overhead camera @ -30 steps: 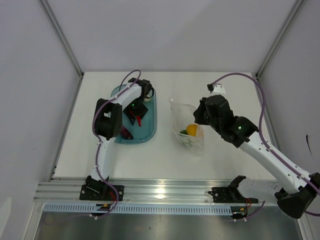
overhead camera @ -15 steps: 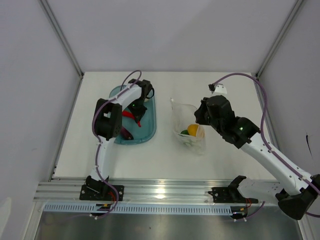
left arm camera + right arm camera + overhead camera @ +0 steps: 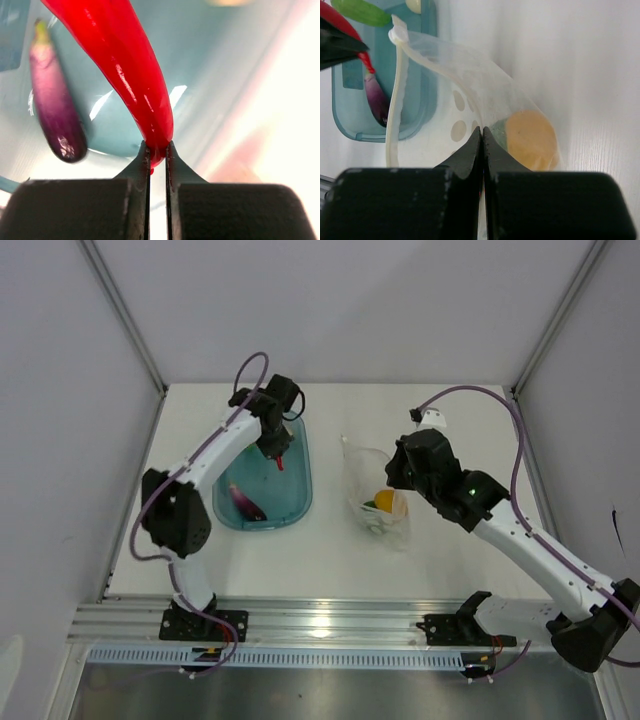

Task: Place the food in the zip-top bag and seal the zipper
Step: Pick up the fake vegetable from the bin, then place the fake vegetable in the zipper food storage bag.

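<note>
The red chili [image 3: 131,75] is pinched by its thin end between the left jaws, which are closed tight on it. It is held over the teal tub [image 3: 290,495] in the upper left of the top view. The purple piece [image 3: 56,112] lies on the tub floor beneath it, and a light green pod [image 3: 361,12] can be seen at the tub's far end. The zip-top bag [image 3: 470,85] lies on the counter [image 3: 330,560] near the middle of the top view, just beside the tub. The yellow-orange piece [image 3: 530,137] and the dark green pepper [image 3: 499,134] are already inside it. One lip of the bag is clamped in the closed right jaws and held up, so the mouth gapes toward the tub, with the zipper [image 3: 396,115] running down the left of the right wrist view. The step in hand is judged to be carrying the chili to the bag. Because so little of the chili is caught, it should be moved smoothly and kept steady, without swinging. It is best brought in over the zipper edge and lowered well past the lip before the jaws are parted, so that it is not left across the seal. The raised lip should be held steady meanwhile and the opening not allowed to collapse.
</note>
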Controlling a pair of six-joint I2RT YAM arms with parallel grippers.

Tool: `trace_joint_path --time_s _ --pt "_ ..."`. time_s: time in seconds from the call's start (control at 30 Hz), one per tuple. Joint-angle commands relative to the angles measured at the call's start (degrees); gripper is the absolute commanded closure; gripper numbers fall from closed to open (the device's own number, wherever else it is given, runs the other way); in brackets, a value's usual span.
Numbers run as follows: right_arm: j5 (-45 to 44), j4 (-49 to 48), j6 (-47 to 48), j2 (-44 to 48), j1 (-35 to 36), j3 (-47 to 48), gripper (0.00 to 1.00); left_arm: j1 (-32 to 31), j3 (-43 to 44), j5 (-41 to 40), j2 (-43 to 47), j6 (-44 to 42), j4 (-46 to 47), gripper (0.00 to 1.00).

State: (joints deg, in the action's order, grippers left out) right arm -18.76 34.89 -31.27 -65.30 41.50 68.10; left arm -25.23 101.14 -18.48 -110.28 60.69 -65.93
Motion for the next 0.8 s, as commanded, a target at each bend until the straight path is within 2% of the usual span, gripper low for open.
trace_joint_path --time_s 0.0,0.1,0.17,0.2,0.23,0.27,0.33,0.43,0.47,0.53,0.67,0.77 --pt "-0.57 -2.64 0.15 -0.71 -0.19 0.28 1.0 -4.99 0.2 -2.09 13.23 -10.3 7.38 0.99" --pt "-0.66 -2.64 0.33 -0.97 -0.19 0.37 1.0 -7.37 -4.1 3.25 21.84 -19.44 16.42 0.99" --pt "-0.75 -2.64 0.42 -1.06 -0.19 0.46 1.0 -7.46 -11.98 17.1 29.63 -26.12 23.18 0.99" --pt "-0.92 -2.64 0.5 -1.23 -0.27 0.55 1.0 -7.55 -16.55 23.69 32.21 -28.15 32.27 0.99" --pt "-1.01 -2.64 0.59 -1.41 -0.27 0.63 1.0 -7.46 -18.77 29.5 34.58 -30.25 35.92 1.0" --pt "-1.1 -2.64 0.68 -1.59 -0.27 0.81 1.0 -7.55 -22.18 37.21 36.43 -30.19 38.57 0.99" --pt "-1.19 -2.38 0.94 -2.11 -0.27 1.16 1.0 -7.55 -23.01 43.15 39.17 -29.14 41.23 1.0" --pt "-1.27 -2.64 1.21 -2.55 -0.19 1.6 1.0 -7.55 -23.27 56.67 38.83 -26.77 42.02 0.99" --pt "-1.45 -2.64 1.29 -2.73 -0.19 1.78 1.0 -7.72 -24.32 64.28 38.74 -25.54 43.42 0.99" --pt "-1.97 -2.55 1.82 -3.08 -0.19 2.39 1.0 -8.25 -27.04 67.95 39.69 -21.15 46.49 0.99" --pt "-3.64 -2.73 2.96 -4.05 -0.19 3.09 1.0 -11.06 -29.95 68.93 42.6 -15.7 49.75 0.99" --pt "-4.79 -3.34 3.93 -4.4 -0.1 3.1 1.0 -12.29 -32.85 71.47 43.22 -8.41 53.18 0.99"
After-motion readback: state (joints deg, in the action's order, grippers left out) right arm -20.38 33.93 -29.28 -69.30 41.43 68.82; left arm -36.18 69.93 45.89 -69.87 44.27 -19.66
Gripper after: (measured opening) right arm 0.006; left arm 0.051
